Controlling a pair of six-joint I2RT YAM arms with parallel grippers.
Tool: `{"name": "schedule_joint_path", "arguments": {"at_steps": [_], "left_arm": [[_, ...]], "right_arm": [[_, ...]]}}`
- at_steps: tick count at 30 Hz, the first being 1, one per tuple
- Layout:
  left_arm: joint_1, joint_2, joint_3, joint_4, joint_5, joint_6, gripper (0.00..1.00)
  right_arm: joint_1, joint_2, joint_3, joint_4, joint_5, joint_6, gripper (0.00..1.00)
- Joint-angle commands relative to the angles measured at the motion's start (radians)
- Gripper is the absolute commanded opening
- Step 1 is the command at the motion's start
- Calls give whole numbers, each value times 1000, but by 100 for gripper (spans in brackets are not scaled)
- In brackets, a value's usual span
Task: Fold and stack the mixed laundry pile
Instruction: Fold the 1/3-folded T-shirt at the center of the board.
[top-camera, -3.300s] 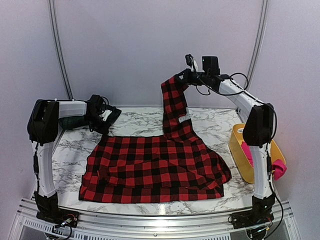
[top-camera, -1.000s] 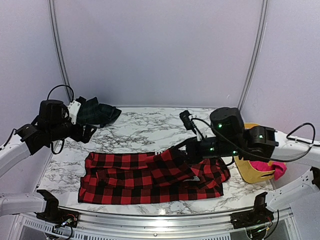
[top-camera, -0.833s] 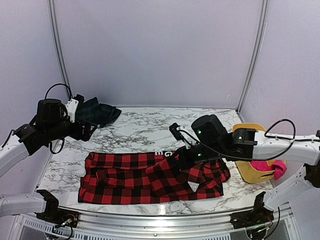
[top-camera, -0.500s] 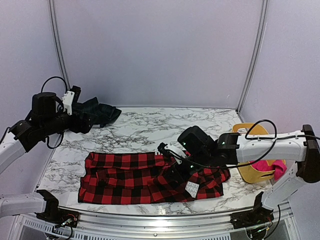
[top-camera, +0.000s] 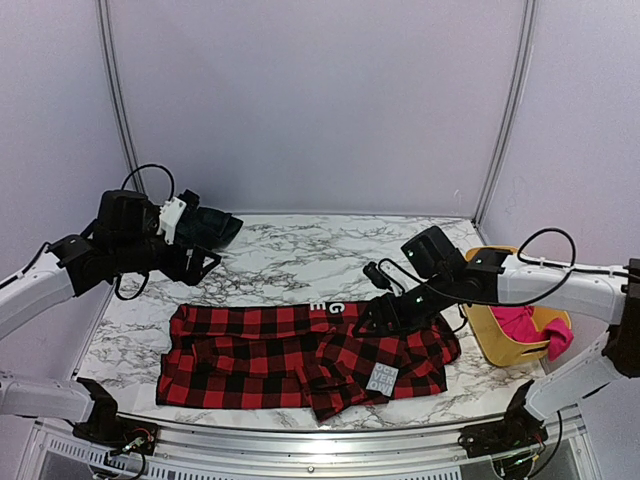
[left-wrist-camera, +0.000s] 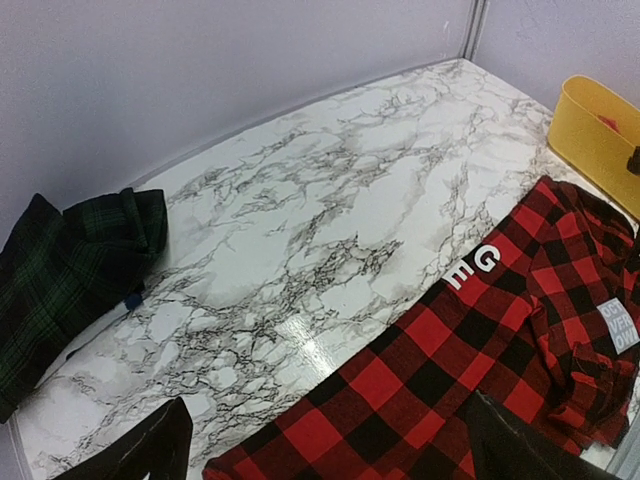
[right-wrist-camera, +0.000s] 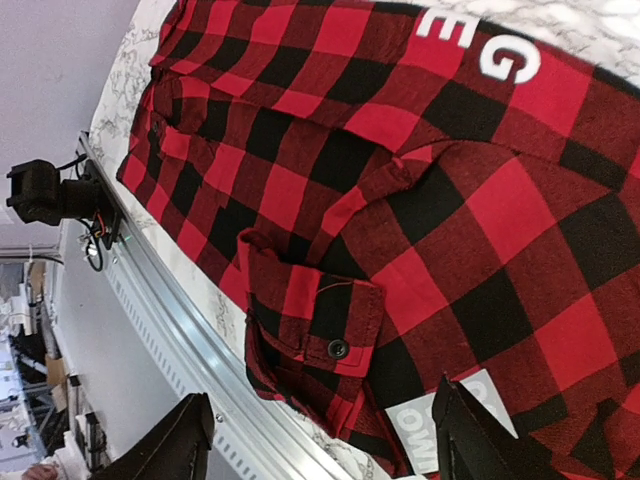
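Note:
The red-and-black checked garment (top-camera: 260, 350) with white letters lies spread along the table's front, and also shows in the left wrist view (left-wrist-camera: 480, 350). One sleeve, with a buttoned cuff (right-wrist-camera: 320, 320), lies folded over its body. My right gripper (top-camera: 375, 318) hovers just above the garment's right half, open, nothing between its fingers (right-wrist-camera: 325, 440). My left gripper (top-camera: 205, 262) hangs open over bare marble behind the garment's left end (left-wrist-camera: 320, 455). The dark green-black plaid garment (top-camera: 210, 225) lies bunched at the back left (left-wrist-camera: 60, 270). The magenta-pink garment (top-camera: 520, 325) sits in the tub.
A yellow plastic tub (top-camera: 484, 335) stands at the table's right edge (left-wrist-camera: 600, 130), with pink cloth hanging over its outer side. White marble table (top-camera: 300, 255) shows behind the checked garment. A metal rail runs along the front edge (right-wrist-camera: 190, 340).
My right gripper has opened and let go of the sleeve, which now lies folded across the garment, and has drawn back to the right. My left arm has swung rightward over the table.

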Motion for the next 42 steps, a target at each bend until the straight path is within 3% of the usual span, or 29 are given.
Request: {"name": "schedule_joint_path", "arguments": {"at_steps": [1,5,9,17,27,33,38,42], "left_arm": [[-38,37,3,43,-3,39,99],[-124,71,-7,51,54,92,99],[-278,158,5,64,155,162,99],[-528,521,230,-33,202,428,76],[-664,899,534,-181,201,577,69],[-711,1014,592,-188,152,606,80],[-733,1079,621,-190,118,619,82],[-735,1082,608,-195,104,621,70]], "right_arm": [[-10,93,-6,55,-187,130,68],[-9,115,-35,41,-208,129,65],[-38,97,-71,33,-193,127,64],[-227,96,-87,58,-165,89,50],[-387,74,-135,74,-163,52,41],[-450,44,-133,32,-165,7,41],[-475,47,-140,23,-192,-20,40],[-475,49,-146,22,-198,-32,40]]}}
